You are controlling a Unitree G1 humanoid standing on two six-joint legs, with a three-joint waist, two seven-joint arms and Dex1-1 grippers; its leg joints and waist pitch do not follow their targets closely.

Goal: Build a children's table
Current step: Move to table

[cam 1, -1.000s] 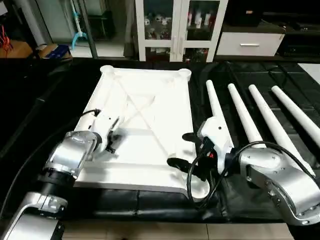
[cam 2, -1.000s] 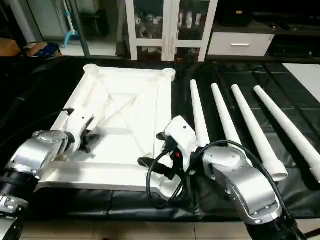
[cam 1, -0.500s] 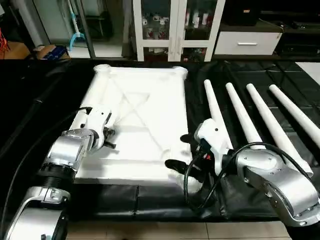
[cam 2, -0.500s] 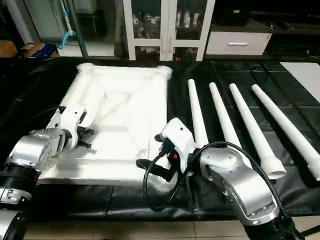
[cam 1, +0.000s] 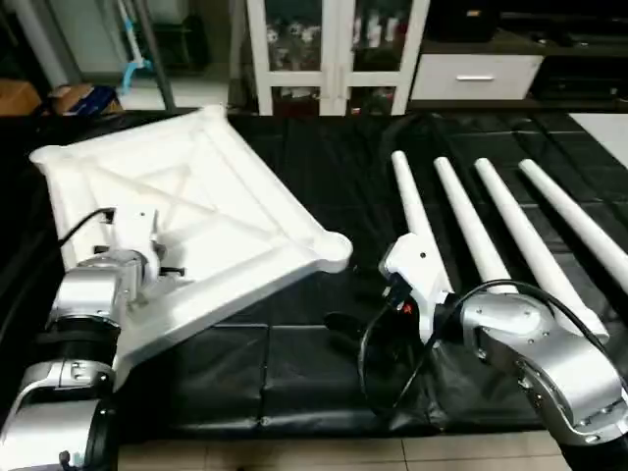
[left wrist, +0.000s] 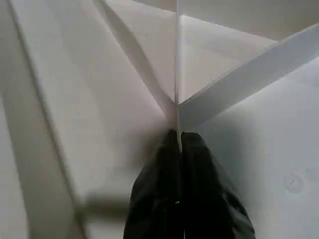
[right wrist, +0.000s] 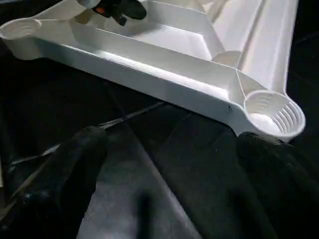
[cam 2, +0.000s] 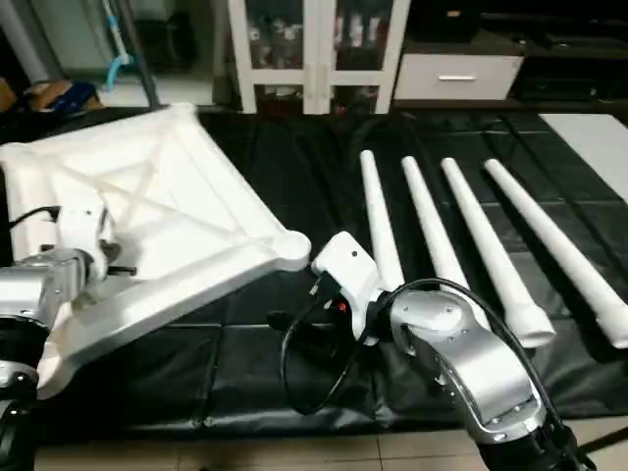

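The white table top (cam 1: 196, 196) lies underside up at the left of the black mat, turned at an angle. My left gripper (left wrist: 178, 142) is shut on one thin rib (left wrist: 177, 74) of its X-ribbing, beside the point where the ribs cross; from the head it sits near the top's left edge (cam 1: 162, 270). My right gripper (right wrist: 169, 164) hangs open just above the mat, a short way from the nearest round corner socket (right wrist: 271, 112) and touching nothing. Four tapered white legs (cam 1: 471, 221) lie side by side on the mat at the right.
A white glass-door cabinet (cam 1: 334, 49) and a white drawer unit (cam 1: 476, 77) stand behind the mat (cam 1: 294, 363). A cable loops from my right wrist (cam 1: 378, 363) over the mat. Pale floor runs along the mat's near edge.
My left gripper has shut on the rib. The table top has swung round and slid left, so its near corner socket now lies a short way from my right gripper, which stays open.
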